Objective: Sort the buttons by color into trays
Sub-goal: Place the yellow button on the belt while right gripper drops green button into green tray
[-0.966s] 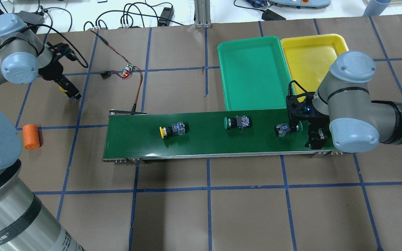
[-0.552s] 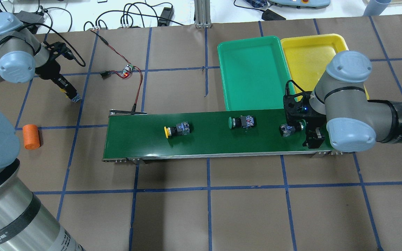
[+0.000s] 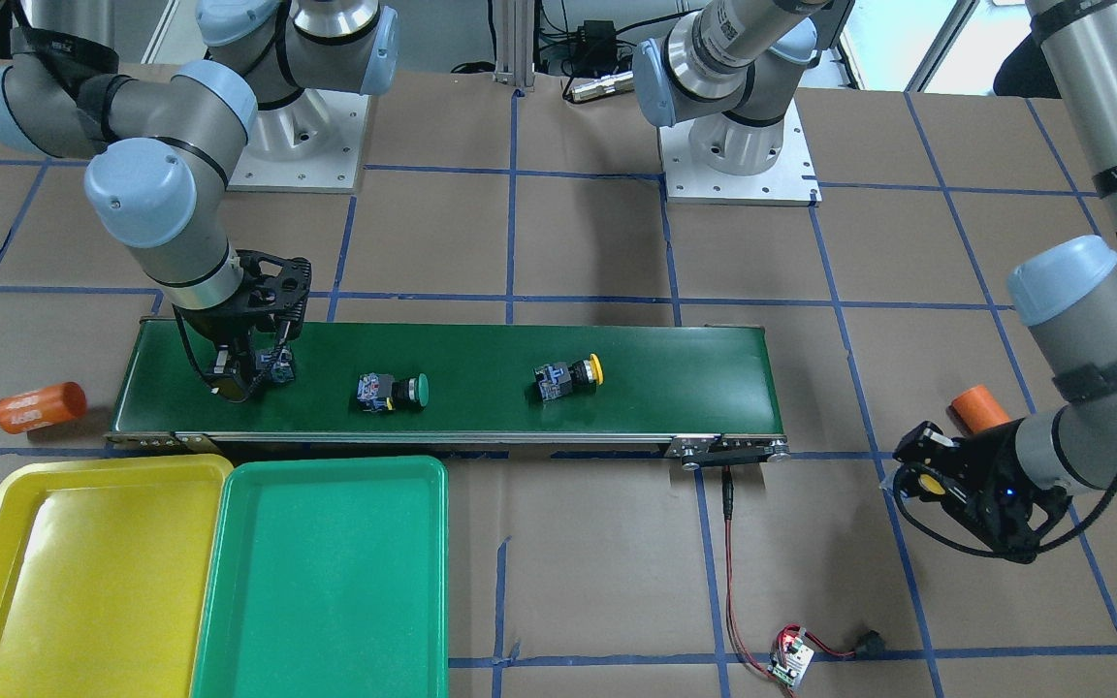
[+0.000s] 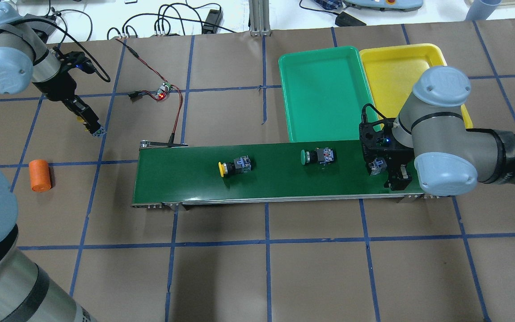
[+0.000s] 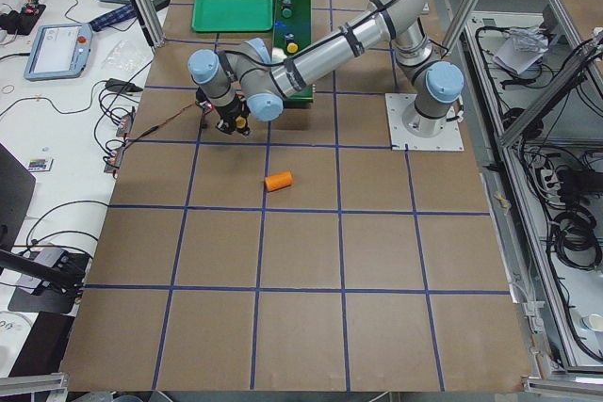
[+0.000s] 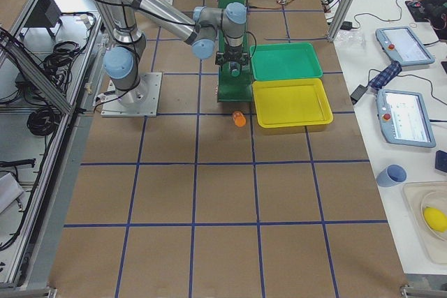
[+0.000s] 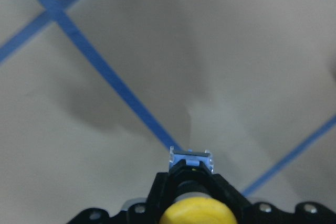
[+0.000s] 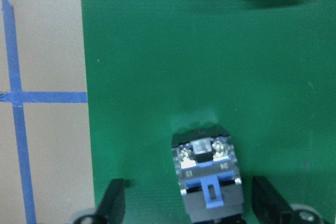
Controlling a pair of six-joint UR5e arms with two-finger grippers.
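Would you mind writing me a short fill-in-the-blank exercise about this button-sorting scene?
1. The left gripper is shut on a lifted button whose cap is ___.
2. ___ buttons lie on the conveyor belt.
3. The right gripper stands ___ astride the belt's end button.
4. The middle button on the belt has a ___ cap.
Missing words: yellow; three; open; green.

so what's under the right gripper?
A button on the belt, grey-and-blue body between the open fingers. Its cap is covered by the right gripper, colour unseen.
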